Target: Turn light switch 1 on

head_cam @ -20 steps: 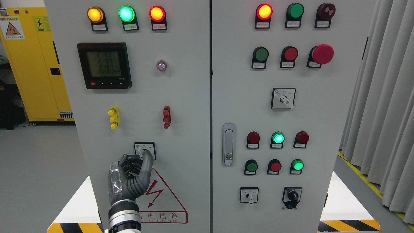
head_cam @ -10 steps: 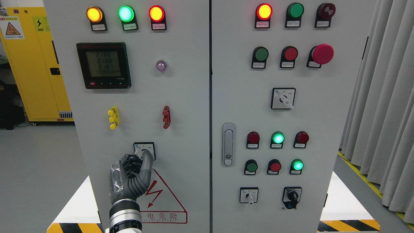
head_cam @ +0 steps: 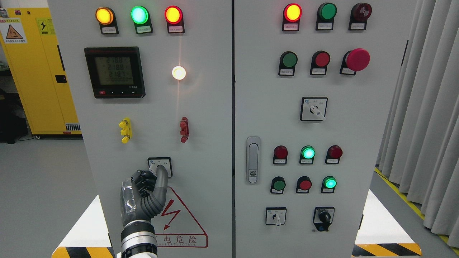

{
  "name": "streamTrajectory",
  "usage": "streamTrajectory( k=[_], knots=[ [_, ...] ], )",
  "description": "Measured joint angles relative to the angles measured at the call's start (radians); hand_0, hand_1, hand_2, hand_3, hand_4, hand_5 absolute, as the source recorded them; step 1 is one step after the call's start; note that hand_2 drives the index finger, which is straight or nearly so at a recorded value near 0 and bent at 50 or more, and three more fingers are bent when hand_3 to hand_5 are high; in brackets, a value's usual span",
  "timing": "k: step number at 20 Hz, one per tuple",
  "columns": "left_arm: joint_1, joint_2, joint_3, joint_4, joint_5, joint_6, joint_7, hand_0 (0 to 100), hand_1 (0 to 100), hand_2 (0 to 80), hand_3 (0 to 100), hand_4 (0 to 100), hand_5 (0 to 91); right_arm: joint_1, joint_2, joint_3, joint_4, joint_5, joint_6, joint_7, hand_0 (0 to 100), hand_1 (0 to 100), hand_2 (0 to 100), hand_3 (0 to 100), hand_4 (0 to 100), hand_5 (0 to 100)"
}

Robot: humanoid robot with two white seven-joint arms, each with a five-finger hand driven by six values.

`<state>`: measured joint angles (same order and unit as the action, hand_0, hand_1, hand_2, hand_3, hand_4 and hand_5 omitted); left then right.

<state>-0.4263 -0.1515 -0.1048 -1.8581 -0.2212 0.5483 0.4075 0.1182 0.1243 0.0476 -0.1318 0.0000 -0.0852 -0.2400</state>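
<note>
Head view: small lamp (head_cam: 179,72) now lit white, dark half second ago. Left hand (head_cam: 145,195) pinched on rotary switch (head_cam: 160,166), lower left panel. Task likely achieved.

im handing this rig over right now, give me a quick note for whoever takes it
Left robot hand: fingers curled on the knob of the selector switch, low on the left cabinet door.
Right robot hand: not in view.
Done: the round lamp beside the meter glows bright white, so the light appears on.
Left: likely just let go of the knob and draw the arm back from the panel.
</note>
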Motion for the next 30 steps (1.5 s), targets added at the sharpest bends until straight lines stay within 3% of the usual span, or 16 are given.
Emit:
streamTrajectory(
  k=[8,21,25,30],
  knots=[
    [0.001,0.001,0.001,0.001,0.001,-0.001,0.005,33,47,59.5,83,87,83.3,0.0,0.0,0.0,0.0,0.0,0.0,0.0,0,50,4,0,0,0],
    [0.008,0.001,0.001,-0.001,0.006,-0.005,0.001,19,47,60.3,84,87,83.1,0.0,0.0,0.0,0.0,0.0,0.0,0.0,0,50,4,0,0,0],
    [0.022,0.002,0.001,-0.008,0.009,-0.013,0.001,15,48,61.2,91,87,82.7,0.0,0.0,0.0,0.0,0.0,0.0,0.0,0,50,4,0,0,0],
    [0.056,0.004,-0.004,-0.025,0.011,-0.043,-0.003,12,48,62.3,91,87,82.3,0.0,0.0,0.0,0.0,0.0,0.0,0.0,0,50,4,0,0,0]
  ],
)
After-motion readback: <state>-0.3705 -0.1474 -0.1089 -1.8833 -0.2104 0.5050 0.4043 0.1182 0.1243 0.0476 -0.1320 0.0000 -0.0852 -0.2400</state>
